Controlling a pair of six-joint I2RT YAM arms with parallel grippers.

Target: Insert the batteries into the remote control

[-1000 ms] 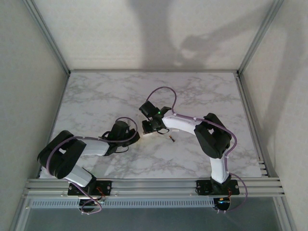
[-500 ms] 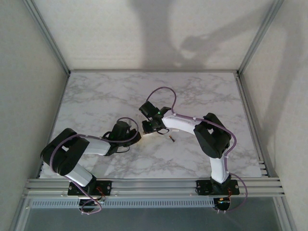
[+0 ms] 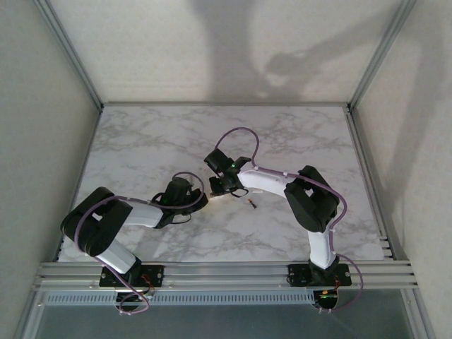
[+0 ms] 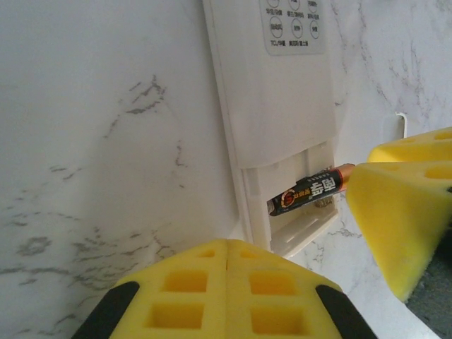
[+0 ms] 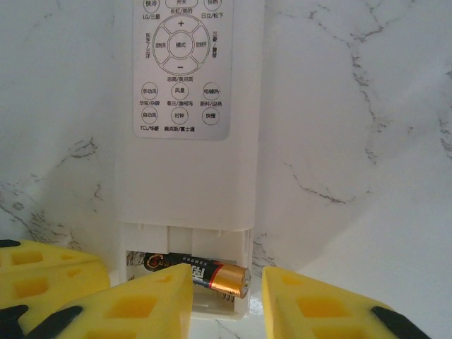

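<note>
Moved: the left arm's elbow has swung in over the desk (image 3: 141,141), and the left jaws have crept slightly nearer the remote control (image 5: 187,176). The right arm has hardly shifted, and the second battery (image 3: 251,205) lies where it lay.
Meaning for the task: the left arm looks to be settling in as a brace at the remote control's open end while the right arm works the first battery (image 5: 212,274) home. One cell is in hand; the other is not yet started.
Left jaws: closed pad to pad and holding nothing, with their tips right at the end edge of the remote control, beside the open compartment (image 4: 300,212). Whether they press on it I cannot tell.
Right jaws: parted by a modest gap and clamped on nothing that I can see.
First battery: crosswise in the compartment and slightly tilted, with its copper end toward the side wall.
First battery against the right jaws: the copper end shows in the gap between the two pads (image 5: 134,304). One pad overlaps the dark body, and the other stands just beside the end, apart from it. In the left wrist view that end meets the corner of a right pad.
Second battery: on the desk near the right arm's wrist, apart from both jaws.
Next need: likely a gentle push to seat the tilted cell flat.
</note>
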